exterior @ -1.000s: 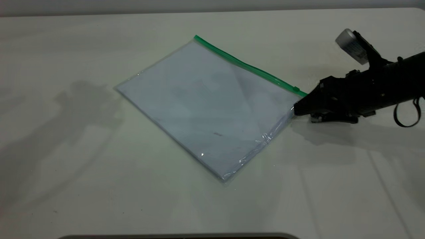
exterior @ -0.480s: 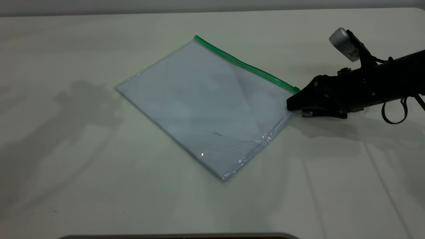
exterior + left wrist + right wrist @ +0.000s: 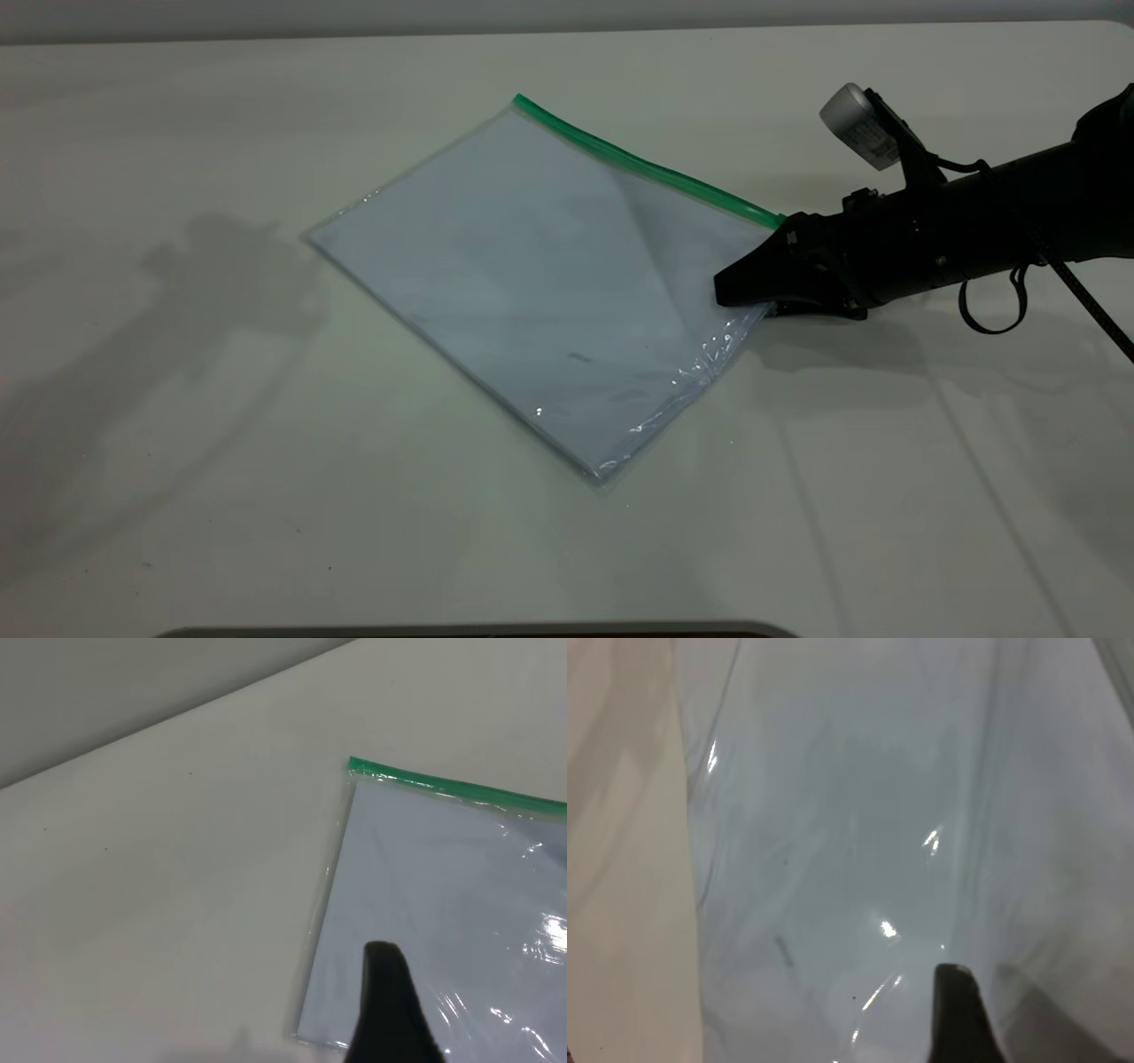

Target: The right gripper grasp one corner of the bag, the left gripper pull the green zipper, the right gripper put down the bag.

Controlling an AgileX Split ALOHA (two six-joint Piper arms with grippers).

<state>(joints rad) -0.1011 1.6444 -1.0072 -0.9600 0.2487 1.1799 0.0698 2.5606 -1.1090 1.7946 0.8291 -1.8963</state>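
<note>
The bag point(image 3: 532, 283) lies flat on the white table point(image 3: 177, 496), clear plastic with white sheets inside. The green zipper point(image 3: 638, 164) runs along its far long edge; the slider tab is hidden. My right gripper point(image 3: 722, 297), on the arm with the silver-grey knob, lies low over the bag's right corner beside the zipper's end, jaws wide apart with the corner between them. In the right wrist view its tip point(image 3: 957, 1010) is over the bag point(image 3: 850, 859). My left gripper point(image 3: 381, 1001) is out of the exterior view; its wrist view shows the bag point(image 3: 443, 904) and the zipper point(image 3: 461, 788).
The table's far edge point(image 3: 567, 31) runs along the back. A dark rim point(image 3: 478, 631) shows at the table's near edge. Arm shadows fall on the left part of the table.
My right gripper has slid left, from just off the bag's right corner to over that corner. The bag has crumpled a little at that corner.
</note>
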